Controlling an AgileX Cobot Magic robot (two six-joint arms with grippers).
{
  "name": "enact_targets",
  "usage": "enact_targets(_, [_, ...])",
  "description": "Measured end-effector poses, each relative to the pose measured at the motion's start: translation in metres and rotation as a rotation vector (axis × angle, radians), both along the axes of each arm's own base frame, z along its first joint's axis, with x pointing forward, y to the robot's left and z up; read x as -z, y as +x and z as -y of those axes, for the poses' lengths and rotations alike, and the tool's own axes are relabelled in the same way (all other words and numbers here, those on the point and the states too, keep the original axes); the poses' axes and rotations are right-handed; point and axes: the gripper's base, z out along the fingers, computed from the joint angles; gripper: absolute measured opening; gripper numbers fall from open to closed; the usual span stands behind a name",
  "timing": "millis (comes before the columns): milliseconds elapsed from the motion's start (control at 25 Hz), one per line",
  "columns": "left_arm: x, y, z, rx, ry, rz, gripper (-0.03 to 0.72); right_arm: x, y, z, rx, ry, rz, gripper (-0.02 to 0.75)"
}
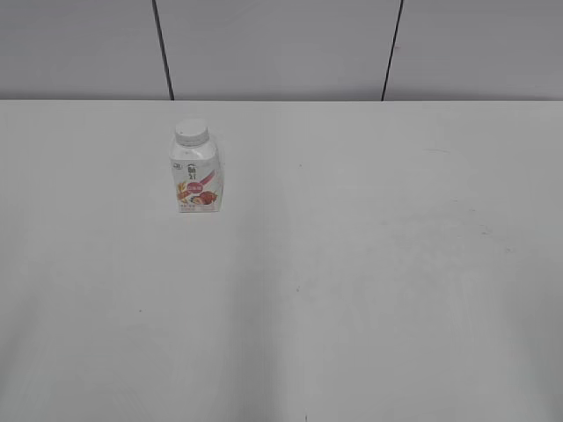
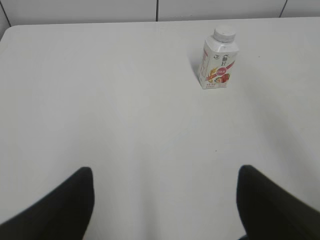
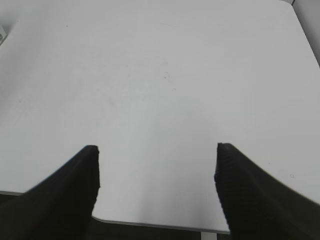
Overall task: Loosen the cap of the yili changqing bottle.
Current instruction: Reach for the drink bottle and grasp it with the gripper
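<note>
The white table (image 1: pixel 369 281) carries a single item. The yili changqing bottle (image 1: pixel 196 175) stands upright on its far left part, the cap (image 1: pixel 191 132) seated on its neck. The left gripper (image 2: pixel 165 200) and the right gripper (image 3: pixel 157 187) hover spread wide, holding nothing, well apart from the bottle.

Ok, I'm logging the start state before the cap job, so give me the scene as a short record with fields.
bottle: upright on the table, left of centre in the exterior view
cap: on the bottle's neck, white
table: white, bare surface
left hand: open, back from the bottle, holding nothing
right hand: open, above the table's near edge, holding nothing
contact: neither hand touches the bottle
</note>
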Motion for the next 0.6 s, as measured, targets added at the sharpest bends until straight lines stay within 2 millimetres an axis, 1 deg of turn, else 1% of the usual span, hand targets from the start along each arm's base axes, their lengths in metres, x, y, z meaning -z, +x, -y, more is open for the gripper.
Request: enact_targets(600, [0.0000, 0.0000, 0.0000, 0.000, 0.000, 0.000, 0.538, -0.0001, 0.0000, 0.0000, 0.000, 0.000, 0.001, 0.568])
